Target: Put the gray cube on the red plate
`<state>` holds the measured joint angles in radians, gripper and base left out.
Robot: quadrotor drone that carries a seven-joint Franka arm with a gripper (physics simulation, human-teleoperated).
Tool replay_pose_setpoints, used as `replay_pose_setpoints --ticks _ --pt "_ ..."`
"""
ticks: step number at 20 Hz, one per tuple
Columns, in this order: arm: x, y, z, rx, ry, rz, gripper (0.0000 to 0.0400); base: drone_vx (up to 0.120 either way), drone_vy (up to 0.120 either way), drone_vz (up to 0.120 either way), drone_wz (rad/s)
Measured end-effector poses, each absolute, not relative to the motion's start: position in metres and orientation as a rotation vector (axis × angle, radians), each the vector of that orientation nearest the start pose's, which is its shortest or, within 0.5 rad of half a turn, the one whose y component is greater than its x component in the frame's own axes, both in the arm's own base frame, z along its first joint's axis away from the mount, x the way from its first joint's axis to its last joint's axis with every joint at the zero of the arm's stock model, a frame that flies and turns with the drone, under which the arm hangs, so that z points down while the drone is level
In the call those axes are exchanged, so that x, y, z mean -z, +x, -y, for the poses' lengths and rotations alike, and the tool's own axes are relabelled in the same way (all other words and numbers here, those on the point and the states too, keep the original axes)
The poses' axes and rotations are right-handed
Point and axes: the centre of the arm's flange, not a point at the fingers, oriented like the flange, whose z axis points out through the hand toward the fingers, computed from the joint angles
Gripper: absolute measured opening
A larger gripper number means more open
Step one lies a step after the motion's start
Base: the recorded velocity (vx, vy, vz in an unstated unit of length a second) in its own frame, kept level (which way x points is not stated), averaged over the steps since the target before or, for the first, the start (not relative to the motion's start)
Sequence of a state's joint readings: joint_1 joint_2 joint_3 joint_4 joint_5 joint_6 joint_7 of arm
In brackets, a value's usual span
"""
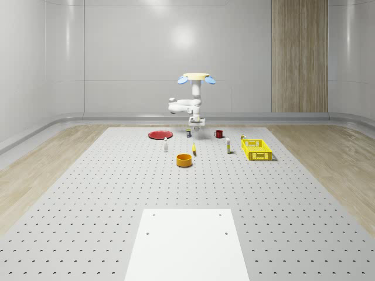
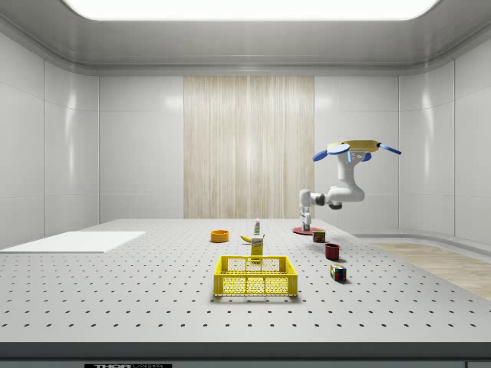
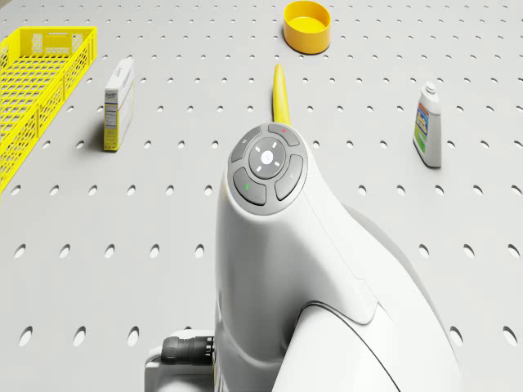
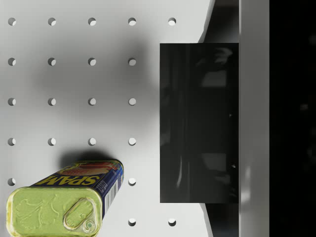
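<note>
My tool point(image 1: 195, 125), its grip beyond my telling, hangs low over the table point(image 1: 88, 193) with what I take for the gray cube point(image 4: 199, 123) close against it, a Spam can point(image 4: 64, 202) just beside, the red plate point(image 1: 159, 134) near on the whole-scene view's left, the drone point(image 1: 196, 78) hovering overhead.

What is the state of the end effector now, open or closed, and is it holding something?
End effector: cannot be told whether open or closed; a dark block sits right at it in the wrist view.
</note>
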<state>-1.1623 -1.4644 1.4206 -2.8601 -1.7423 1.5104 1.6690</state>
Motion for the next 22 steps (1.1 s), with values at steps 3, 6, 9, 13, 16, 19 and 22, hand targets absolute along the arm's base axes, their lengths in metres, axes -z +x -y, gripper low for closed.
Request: replay_pose_setpoints --ticks 3,6,9,13,16,19,22 --pt "-0.4767 0.3128 -0.006 -0.785 0.001 0.002 0.025 -0.12 -0.12 0.0 0.0" --pt "-0.4767 0.3128 -0.006 -0.785 0.001 0.002 0.025 -0.12 -0.12 0.0 0.0" --pt "-0.4767 0.3128 -0.006 -0.785 0.001 0.002 0.025 -0.12 -0.12 0.0 0.0" --pt "-0.4767 0.3128 -0.006 -0.785 0.001 0.002 0.025 -0.12 -0.12 0.0 0.0" --pt "-0.4767 0.3128 -0.006 -0.785 0.001 0.002 0.025 -0.12 -0.12 0.0 0.0" --pt "-0.4767 0.3128 -0.006 -0.785 0.001 0.002 0.025 0.0 -0.12 0.0 0.0" --pt "-0.4767 0.3128 -0.006 -0.785 0.001 0.002 0.025 0.0 -0.12 0.0 0.0"
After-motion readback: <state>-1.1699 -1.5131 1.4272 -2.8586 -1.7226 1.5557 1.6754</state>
